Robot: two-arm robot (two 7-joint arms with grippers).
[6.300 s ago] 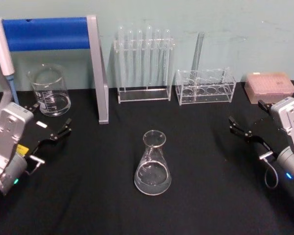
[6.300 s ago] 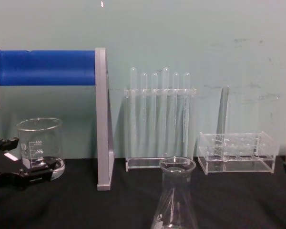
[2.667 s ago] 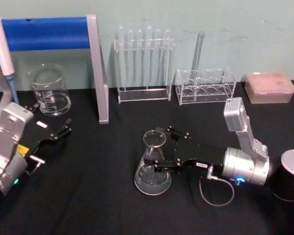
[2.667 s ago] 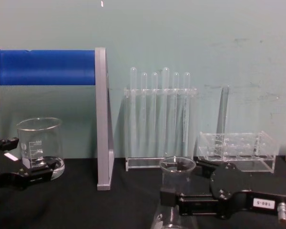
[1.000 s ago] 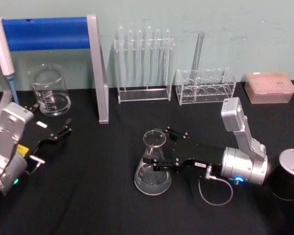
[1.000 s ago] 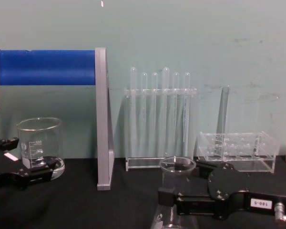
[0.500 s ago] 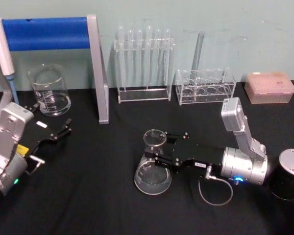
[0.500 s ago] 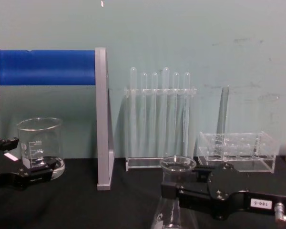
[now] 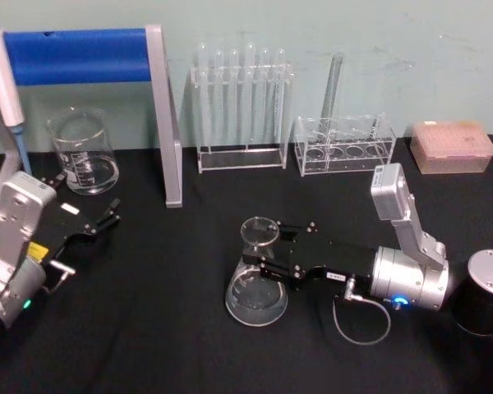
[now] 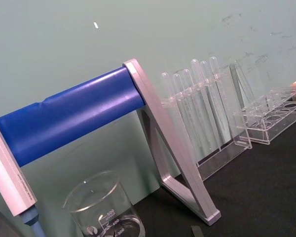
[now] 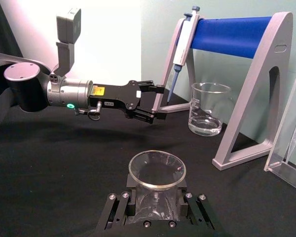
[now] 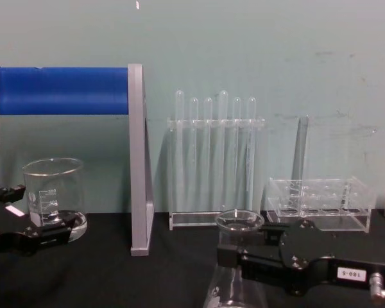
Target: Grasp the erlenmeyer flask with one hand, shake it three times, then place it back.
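Note:
The erlenmeyer flask is clear glass and stands on the black table near the middle. Its rim shows low in the chest view. My right gripper, the hand with the numbered label, reaches in from the right and is shut on the flask's neck. In the right wrist view its fingers press the neck on both sides below the flask's rim. My left gripper rests at the table's left side, open and holding nothing, well away from the flask.
A glass beaker and a pipette stand with a blue bar stand at the back left. A test tube rack, a lower clear rack and a pink box line the back. A black cylinder is at the right.
My right arm came in from the right, and within the last second its fingers closed on the flask's neck. The flask's base sits at the same spot. The left arm has not moved.

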